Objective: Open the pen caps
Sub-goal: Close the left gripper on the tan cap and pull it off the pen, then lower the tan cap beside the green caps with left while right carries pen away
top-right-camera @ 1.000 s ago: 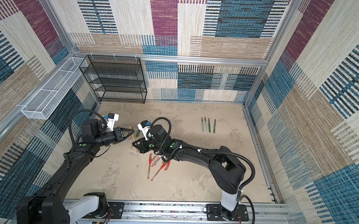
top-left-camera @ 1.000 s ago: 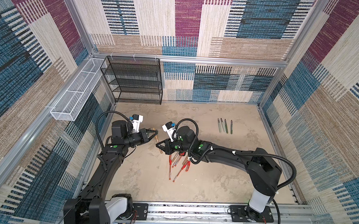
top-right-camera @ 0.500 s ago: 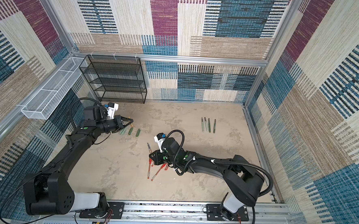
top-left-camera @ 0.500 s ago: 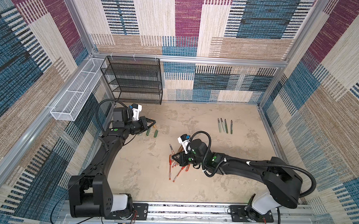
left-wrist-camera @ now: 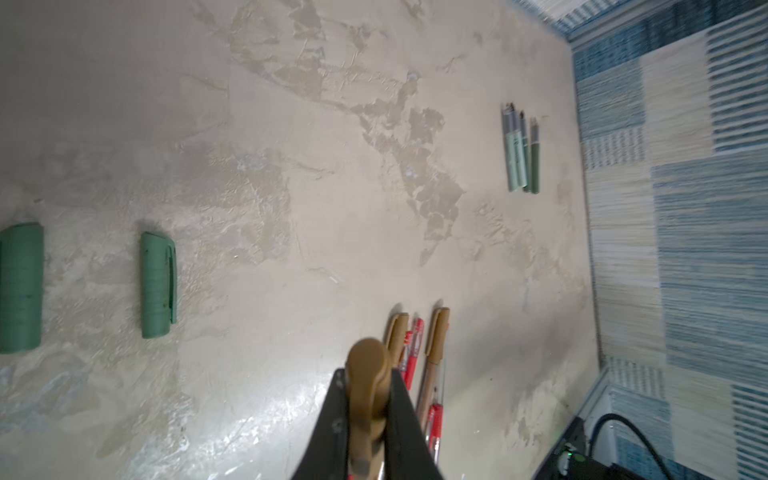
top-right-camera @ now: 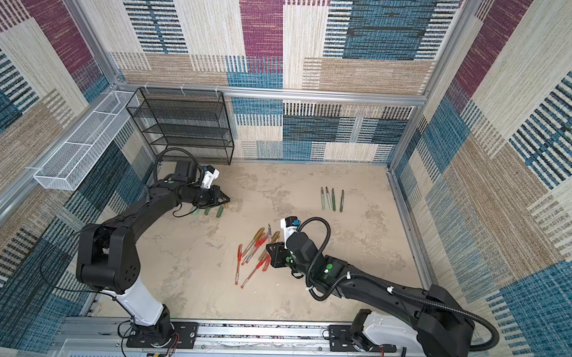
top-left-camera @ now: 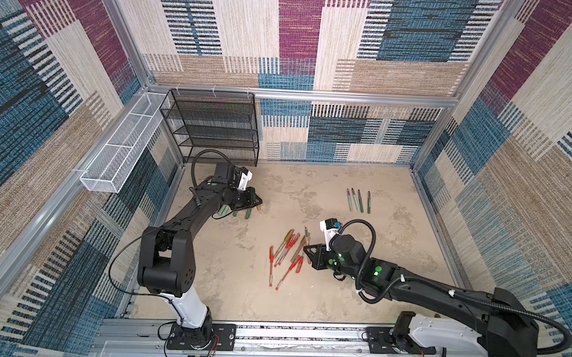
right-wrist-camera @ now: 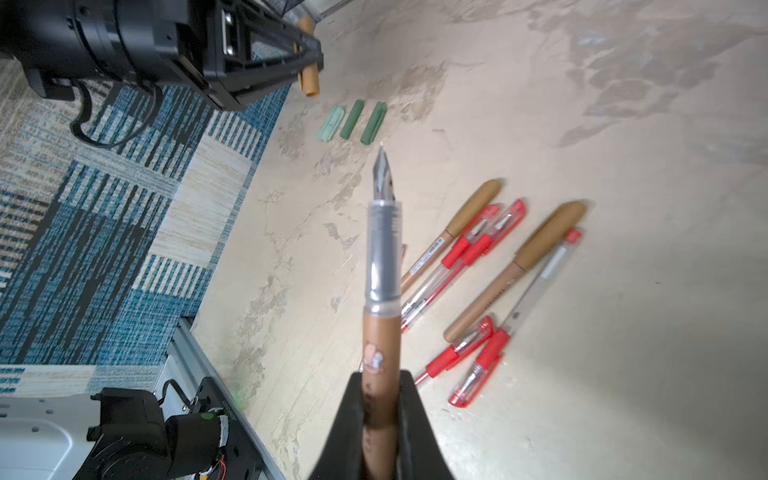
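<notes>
Two grips are tight right now. The left gripper (left-wrist-camera: 369, 380) has its jaws pinched on a gold-brown cap (left-wrist-camera: 368, 357) that juts past the tips. The right gripper (right-wrist-camera: 381, 384) clamps the matching brown pen barrel (right-wrist-camera: 380, 332), with the bare nib pointing out ahead of its jaws. Four loose green caps (right-wrist-camera: 352, 119) lie in a row just beside the left jaws. The capped pens (right-wrist-camera: 552, 232) and red pens (right-wrist-camera: 478, 249) lie in a heap beside the right jaws.

The risks, as I judge them:
- **Cap:** it is round, so if it is let go above the table (left-wrist-camera: 291, 208) it may roll into the row and scatter it.
- **Barrel:** it is held well back from the nib, so it could pivot in the jaws and drag the nib on the surface. It could also land on the heap and knock pens about.

A small pinkish sticker (right-wrist-camera: 372, 359) on the barrel and the fine print on one of the capped pens are too small to read.
</notes>
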Robot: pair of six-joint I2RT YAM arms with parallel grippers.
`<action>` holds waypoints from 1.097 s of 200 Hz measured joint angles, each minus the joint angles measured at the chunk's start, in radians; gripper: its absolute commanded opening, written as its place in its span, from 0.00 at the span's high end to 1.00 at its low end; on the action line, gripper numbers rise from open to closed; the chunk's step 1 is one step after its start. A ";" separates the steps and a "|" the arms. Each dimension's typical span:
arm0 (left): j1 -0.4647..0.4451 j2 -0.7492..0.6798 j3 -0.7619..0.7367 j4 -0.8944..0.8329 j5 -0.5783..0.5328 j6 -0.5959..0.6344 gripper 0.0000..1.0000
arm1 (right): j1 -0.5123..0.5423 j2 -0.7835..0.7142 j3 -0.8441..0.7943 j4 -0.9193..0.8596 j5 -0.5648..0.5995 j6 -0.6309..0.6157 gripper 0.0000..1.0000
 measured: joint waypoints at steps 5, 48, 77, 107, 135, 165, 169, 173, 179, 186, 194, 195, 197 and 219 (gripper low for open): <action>-0.012 0.018 0.016 -0.014 -0.018 0.016 1.00 | 0.000 -0.018 -0.006 -0.010 0.013 0.008 1.00; -0.071 0.174 0.143 -0.104 -0.158 0.101 1.00 | -0.001 -0.090 -0.036 -0.071 0.074 0.019 1.00; -0.079 0.259 0.209 -0.155 -0.257 0.119 1.00 | -0.001 -0.095 -0.044 -0.087 0.077 0.024 1.00; -0.082 0.330 0.276 -0.193 -0.315 0.127 0.98 | -0.001 -0.103 -0.056 -0.098 0.087 0.034 1.00; -0.084 0.387 0.326 -0.218 -0.337 0.127 0.93 | -0.001 -0.107 -0.064 -0.098 0.094 0.039 1.00; -0.089 0.443 0.367 -0.240 -0.345 0.127 0.85 | -0.001 -0.104 -0.064 -0.101 0.098 0.046 1.00; -0.091 0.447 0.369 -0.242 -0.345 0.127 0.84 | -0.001 -0.104 -0.064 -0.101 0.098 0.047 1.00; -0.092 0.451 0.371 -0.245 -0.345 0.127 0.83 | -0.001 -0.104 -0.064 -0.101 0.098 0.048 1.00; -0.093 0.456 0.373 -0.250 -0.345 0.127 0.82 | -0.001 -0.105 -0.064 -0.101 0.099 0.050 1.00; -0.096 0.462 0.375 -0.254 -0.345 0.127 0.82 | -0.001 -0.106 -0.064 -0.106 0.100 0.050 1.00; -0.097 0.463 0.378 -0.256 -0.346 0.127 0.81 | -0.001 -0.109 -0.062 -0.114 0.101 0.050 1.00; -0.097 0.463 0.378 -0.256 -0.346 0.127 0.80 | -0.001 -0.110 -0.062 -0.115 0.101 0.050 1.00; -0.097 0.463 0.378 -0.256 -0.348 0.127 0.80 | -0.001 -0.111 -0.061 -0.117 0.101 0.051 1.00; -0.097 0.463 0.378 -0.256 -0.362 0.127 0.74 | -0.001 -0.137 -0.061 -0.131 0.111 0.057 1.00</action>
